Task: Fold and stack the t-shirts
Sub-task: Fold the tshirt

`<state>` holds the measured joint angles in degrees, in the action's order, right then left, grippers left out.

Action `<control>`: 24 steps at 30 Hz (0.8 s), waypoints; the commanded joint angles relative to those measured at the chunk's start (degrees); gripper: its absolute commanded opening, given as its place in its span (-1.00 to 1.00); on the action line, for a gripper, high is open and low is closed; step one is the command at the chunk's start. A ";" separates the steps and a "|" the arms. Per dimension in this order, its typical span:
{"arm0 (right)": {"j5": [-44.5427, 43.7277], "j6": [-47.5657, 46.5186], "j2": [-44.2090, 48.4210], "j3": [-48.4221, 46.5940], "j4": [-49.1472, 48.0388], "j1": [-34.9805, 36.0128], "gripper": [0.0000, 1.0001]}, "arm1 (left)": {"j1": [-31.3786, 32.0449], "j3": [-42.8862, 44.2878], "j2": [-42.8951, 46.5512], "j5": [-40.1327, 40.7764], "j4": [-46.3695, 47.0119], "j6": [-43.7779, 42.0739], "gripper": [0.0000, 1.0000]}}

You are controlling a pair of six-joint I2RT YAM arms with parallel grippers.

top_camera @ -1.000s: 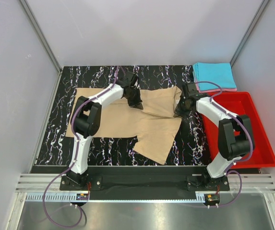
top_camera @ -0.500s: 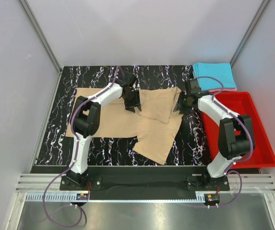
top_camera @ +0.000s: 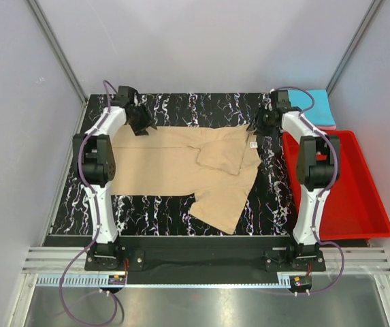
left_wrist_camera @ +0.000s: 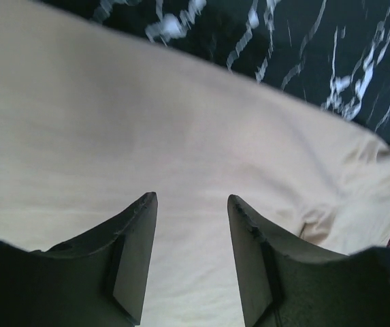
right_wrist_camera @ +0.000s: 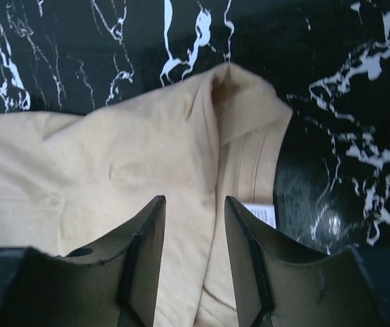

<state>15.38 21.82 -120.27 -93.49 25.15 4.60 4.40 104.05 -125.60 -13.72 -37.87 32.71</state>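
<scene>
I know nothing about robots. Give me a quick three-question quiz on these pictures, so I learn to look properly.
1. True or false: both arms' jaws are clamped shut.
2. Relative to the red bin, the folded cyan shirt lies: A inside it; B beyond its far edge; C nearer the arm bases than it.
3. Fill in: the small white label lies nearest the ___ arm's jaws.
Key: 1 false, both stand open over the tan t-shirt; 2 B; 3 right.

No legible text; white neck label [right_wrist_camera: 259, 213] on tan t-shirt [top_camera: 167, 163] unreadable.
</scene>
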 commanded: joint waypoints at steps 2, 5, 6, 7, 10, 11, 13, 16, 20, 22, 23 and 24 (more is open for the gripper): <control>2.99 -1.17 -6.37 -9.07 -1.15 -0.73 -0.05 | -1.24 5.63 -4.65 -3.68 5.69 -1.24 0.01; 3.87 -0.91 -10.77 -13.19 -2.29 -1.08 -0.05 | -2.99 6.16 -6.67 -4.57 7.53 -0.98 0.02; 3.70 -0.73 -11.91 -14.25 -2.03 -1.26 -0.07 | -3.35 6.16 -7.11 -4.48 7.98 -0.81 0.02; 2.04 -0.47 -14.09 -15.48 -1.60 -1.26 -0.09 | -3.70 6.25 -7.55 -4.30 8.25 -0.46 0.02; -1.21 0.41 -17.18 -19.18 -0.36 -1.70 -0.45 | -4.32 6.78 -9.39 -3.25 8.33 0.60 0.02; -2.44 0.76 -17.72 -19.70 -0.54 -1.87 -0.69 | -5.62 6.87 -10.18 -2.73 8.34 0.78 0.03; -6.73 1.90 -17.98 -19.89 -0.71 -2.05 -1.00 | -6.16 7.48 -10.98 -0.80 7.81 0.95 0.03; -10.70 4.36 -16.76 -16.82 -4.31 -2.58 -1.00 | -6.86 8.88 -13.00 1.06 7.02 2.27 0.03; -15.11 7.00 -16.14 -15.32 -8.87 -2.58 -0.88 | -7.04 14.58 -17.03 0.18 5.35 4.29 0.04; -15.65 7.45 -15.70 -14.62 -11.42 -2.58 -0.71 | -6.95 16.35 -17.92 -2.52 5.61 4.82 0.04; -13.55 7.18 -15.61 -14.70 -12.65 -2.58 -0.64 | -7.04 17.23 -18.01 -4.20 7.00 5.43 0.04; -11.88 6.40 -15.52 -15.31 -13.36 -2.58 -0.56 | -7.04 17.24 -17.75 -7.26 7.71 5.78 0.04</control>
<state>6.66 28.42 -138.02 -109.01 16.93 2.96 -1.93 119.33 -141.38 -17.87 -31.33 37.54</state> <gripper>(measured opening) 0.192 0.518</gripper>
